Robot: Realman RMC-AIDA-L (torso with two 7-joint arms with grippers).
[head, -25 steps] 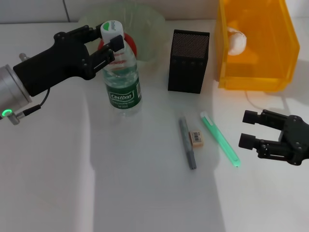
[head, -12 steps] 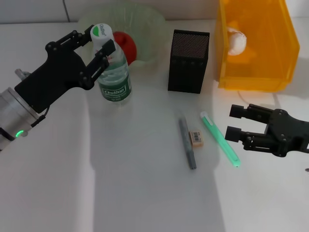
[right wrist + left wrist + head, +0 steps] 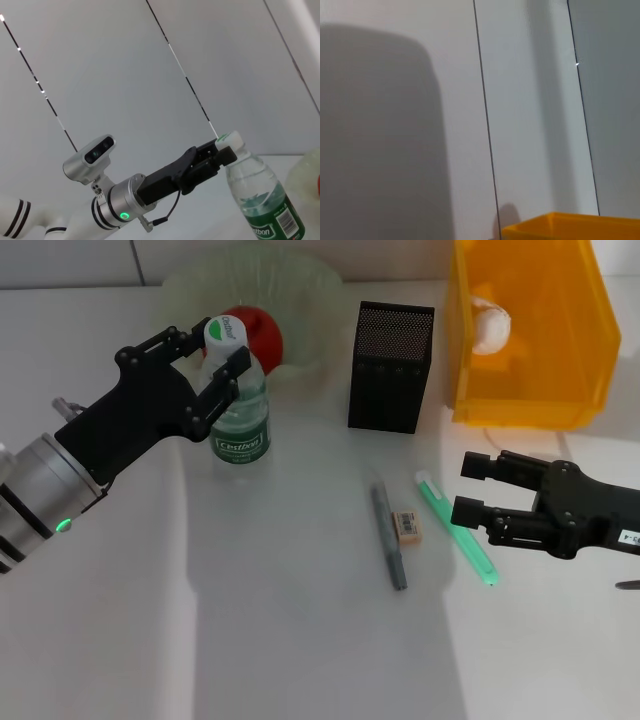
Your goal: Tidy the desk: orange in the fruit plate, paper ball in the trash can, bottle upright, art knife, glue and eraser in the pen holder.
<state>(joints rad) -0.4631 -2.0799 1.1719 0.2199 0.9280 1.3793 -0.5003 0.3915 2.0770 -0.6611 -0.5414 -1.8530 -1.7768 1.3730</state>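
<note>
The clear bottle (image 3: 240,410) with its green label stands upright just in front of the fruit plate (image 3: 300,285). My left gripper (image 3: 214,352) is shut on the bottle's neck below the white cap; the right wrist view shows the same grip (image 3: 224,150) on the bottle (image 3: 257,200). The orange (image 3: 260,330) lies in the plate. The paper ball (image 3: 490,323) is in the trash can (image 3: 580,350). The grey glue stick (image 3: 388,536), eraser (image 3: 407,526) and green art knife (image 3: 455,528) lie on the desk in front of the pen holder (image 3: 390,368). My right gripper (image 3: 466,488) is open, close beside the art knife on its right.
The trash can stands at the back right, right of the pen holder, and its rim (image 3: 570,227) shows in the left wrist view. A thin cable (image 3: 520,445) runs over the desk in front of the can. White desk surface spreads across the near half.
My left gripper lowered the bottle, so it looks smaller. My right gripper moved left toward the art knife.
</note>
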